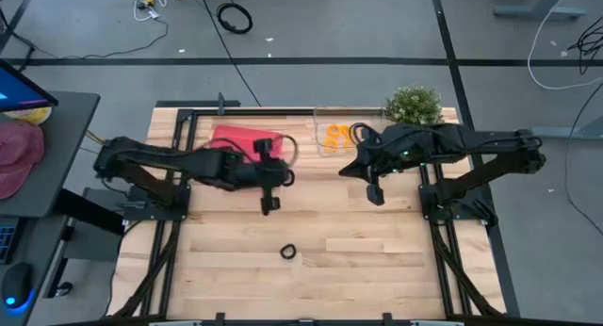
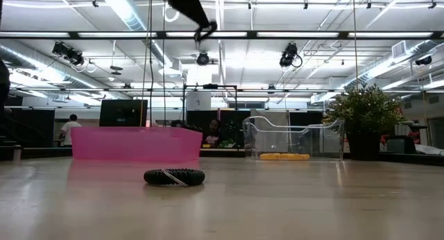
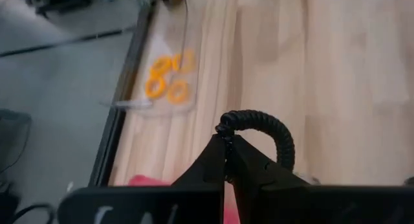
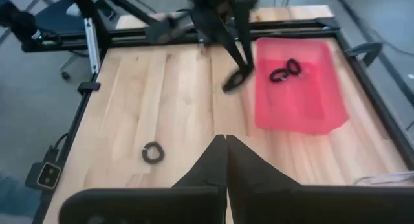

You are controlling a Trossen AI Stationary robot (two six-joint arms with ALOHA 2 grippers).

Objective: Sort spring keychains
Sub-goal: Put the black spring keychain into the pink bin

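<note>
My left gripper (image 1: 268,205) hangs above the table's middle, just off the pink tray's (image 1: 240,138) near right corner, shut on a black spring keychain (image 3: 262,123). A second black keychain (image 1: 288,252) lies flat on the wood nearer the front edge, also seen in the low view (image 2: 174,177). Two black keychains (image 4: 284,70) lie in the pink tray. Four orange keychains (image 3: 168,75) lie in the clear container (image 1: 334,138). My right gripper (image 4: 225,140) is shut and empty, above the table right of centre (image 1: 375,194). My left gripper pinches the black keychain's coil at one side of its loop (image 3: 226,128) between its two fingertips. The rest of the loop arcs out past the tips (image 3: 284,146). The keychain is lifted clear of the table.
A potted plant (image 1: 413,105) stands at the far right corner beside the clear container. Bare wood lies across the table's near half around the loose keychain. A desk with a red cap (image 1: 19,152) stands off the left edge. People show in the room behind (image 2: 69,129).
</note>
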